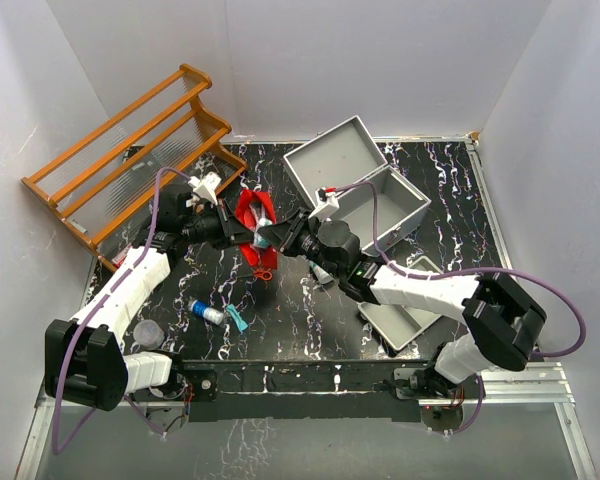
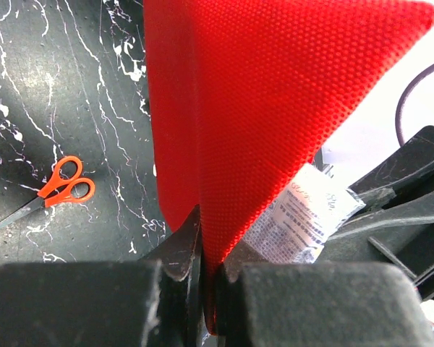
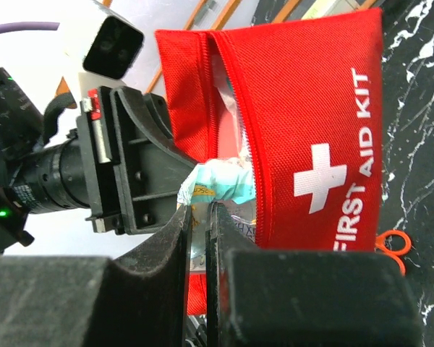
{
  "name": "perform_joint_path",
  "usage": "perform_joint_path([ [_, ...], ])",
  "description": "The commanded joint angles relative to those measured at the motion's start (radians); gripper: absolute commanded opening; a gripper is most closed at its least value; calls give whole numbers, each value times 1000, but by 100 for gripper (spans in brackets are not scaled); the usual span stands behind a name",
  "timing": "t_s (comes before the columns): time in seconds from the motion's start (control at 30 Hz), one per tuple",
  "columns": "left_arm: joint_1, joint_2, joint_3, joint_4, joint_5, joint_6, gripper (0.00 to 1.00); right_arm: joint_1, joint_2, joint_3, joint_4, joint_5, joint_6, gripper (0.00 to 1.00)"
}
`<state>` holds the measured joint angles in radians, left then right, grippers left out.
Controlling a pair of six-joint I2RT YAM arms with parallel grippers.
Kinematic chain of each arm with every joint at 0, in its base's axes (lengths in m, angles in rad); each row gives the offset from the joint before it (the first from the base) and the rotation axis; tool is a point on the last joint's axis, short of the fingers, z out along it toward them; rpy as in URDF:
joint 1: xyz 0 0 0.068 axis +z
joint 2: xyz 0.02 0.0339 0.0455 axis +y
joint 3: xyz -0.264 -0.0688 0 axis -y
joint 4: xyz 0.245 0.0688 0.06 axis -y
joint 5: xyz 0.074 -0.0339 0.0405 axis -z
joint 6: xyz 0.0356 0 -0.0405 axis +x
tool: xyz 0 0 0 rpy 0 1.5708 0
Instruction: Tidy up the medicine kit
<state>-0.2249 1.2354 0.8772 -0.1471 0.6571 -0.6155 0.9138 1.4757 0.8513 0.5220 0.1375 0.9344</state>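
Upper right of centre in the top view, the medicine kit [image 1: 332, 158] stands open, lid thrown back. It is stiff metal, heavy I judge, and best taken by a wall or rim. Left of it, my left gripper [image 2: 202, 246] is clamped on the red first-aid pouch [image 3: 304, 130], limp fabric that wants an edge pinch. My right gripper [image 3: 199, 217] nips a thin, crinkly packet [image 3: 220, 184] at the pouch's mouth.

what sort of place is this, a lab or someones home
Most likely a robot lab test cell, not a home: plain white panels box in a black marbled table, and a left arm and right arm are mounted at its near edge.
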Motion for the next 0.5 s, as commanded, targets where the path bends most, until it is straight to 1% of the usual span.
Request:
perform_joint_path([
  [0.0, -3, -25, 48, 34, -6, -12, 0, -5, -33, 25, -72, 19, 15, 4],
  [0.13, -3, -17, 57, 11, -21, 11, 0, -4, -38, 60, -178, 19, -14, 27],
  [0.27, -3, -8, 62, -11, -32, 31, 0, -4, -71, 96, -266, 25, -63, 40],
  [0.3, -2, -6, 62, -14, -35, 35, 0, -4, -80, 108, -290, 25, -73, 43],
  [0.47, -3, 1, 58, -27, -51, 52, 0, -4, -91, 181, -423, -7, -142, 45],
])
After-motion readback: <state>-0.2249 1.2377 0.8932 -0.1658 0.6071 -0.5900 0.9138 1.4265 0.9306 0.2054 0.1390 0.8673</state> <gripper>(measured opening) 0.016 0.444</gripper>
